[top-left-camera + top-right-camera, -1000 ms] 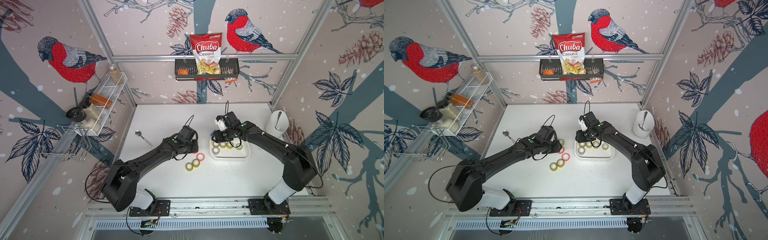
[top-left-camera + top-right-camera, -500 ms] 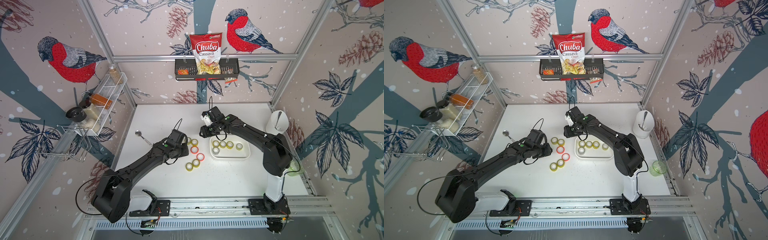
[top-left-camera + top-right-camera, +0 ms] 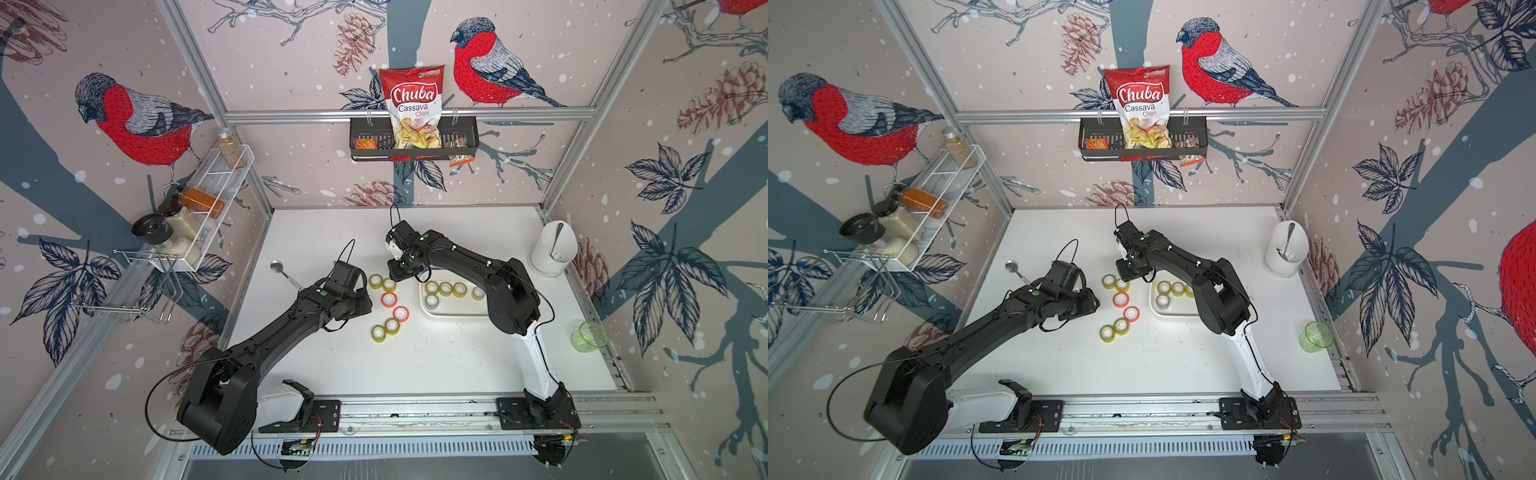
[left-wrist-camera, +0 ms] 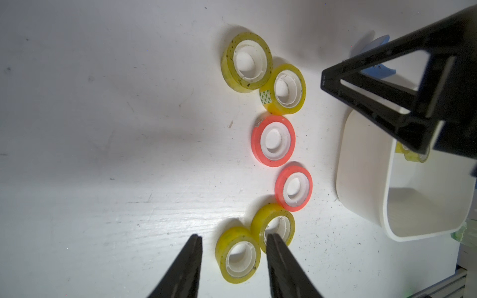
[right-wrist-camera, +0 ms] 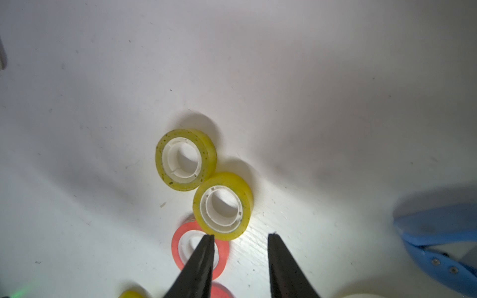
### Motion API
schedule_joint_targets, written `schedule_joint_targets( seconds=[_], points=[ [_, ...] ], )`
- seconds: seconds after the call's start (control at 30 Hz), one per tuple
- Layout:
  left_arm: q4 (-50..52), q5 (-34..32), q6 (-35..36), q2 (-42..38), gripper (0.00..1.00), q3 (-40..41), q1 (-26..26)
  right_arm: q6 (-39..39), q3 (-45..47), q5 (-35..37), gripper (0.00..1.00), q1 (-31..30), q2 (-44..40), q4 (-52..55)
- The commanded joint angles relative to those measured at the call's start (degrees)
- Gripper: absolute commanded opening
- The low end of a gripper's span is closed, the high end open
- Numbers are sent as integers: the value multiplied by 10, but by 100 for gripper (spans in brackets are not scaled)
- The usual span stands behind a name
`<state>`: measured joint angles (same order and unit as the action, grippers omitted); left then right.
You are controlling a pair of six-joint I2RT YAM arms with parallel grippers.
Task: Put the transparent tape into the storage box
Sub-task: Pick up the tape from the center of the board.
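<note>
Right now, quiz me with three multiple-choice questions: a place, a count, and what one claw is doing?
1. Where is the storage box? A wall shelf. B inside the cup. C on the table, right arm's side.
2. How many orange rolls lie on the table? A one. B two. C four.
3. The right gripper is: A open, empty. B shut on a roll. C holding a spoon.
Answers: C, seen in both top views; B, the left wrist view shows two; A, jaws apart, nothing between.

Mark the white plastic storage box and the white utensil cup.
shallow white plastic storage box (image 3: 455,308), in a top view, bare floor
tall white cylindrical utensil cup (image 3: 545,261), in a top view, side wall
</note>
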<state>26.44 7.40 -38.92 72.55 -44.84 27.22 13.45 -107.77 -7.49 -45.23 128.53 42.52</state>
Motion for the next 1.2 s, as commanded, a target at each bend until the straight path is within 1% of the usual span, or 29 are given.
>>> schedule_joint_targets(
  seconds=[0.0, 0.23, 0.6, 0.77, 0.9, 1.0, 1.17],
  points=[
    [8, 5, 13, -3, 46, 0, -3, -8, 0, 15, 39, -3, 11, 14],
    [5, 7, 14, 5, 45, 0, -5, -8, 2, 5, 35, -5, 30, 6],
    [4, 5, 10, 2, 44, 5, -6, -1, -8, -6, 32, -5, 52, 0],
    [3, 4, 7, 4, 43, 5, -5, 5, -16, -13, 22, -5, 59, 1],
    [2, 5, 5, 6, 44, 3, -6, 8, -21, -14, 17, -6, 54, 5],
    [1, 9, 5, 5, 44, -2, -6, 9, -24, -15, 16, -6, 43, 7],
    [2, 11, 11, 3, 41, -17, -5, 14, -28, -16, 16, -3, 17, 15]
  ],
)
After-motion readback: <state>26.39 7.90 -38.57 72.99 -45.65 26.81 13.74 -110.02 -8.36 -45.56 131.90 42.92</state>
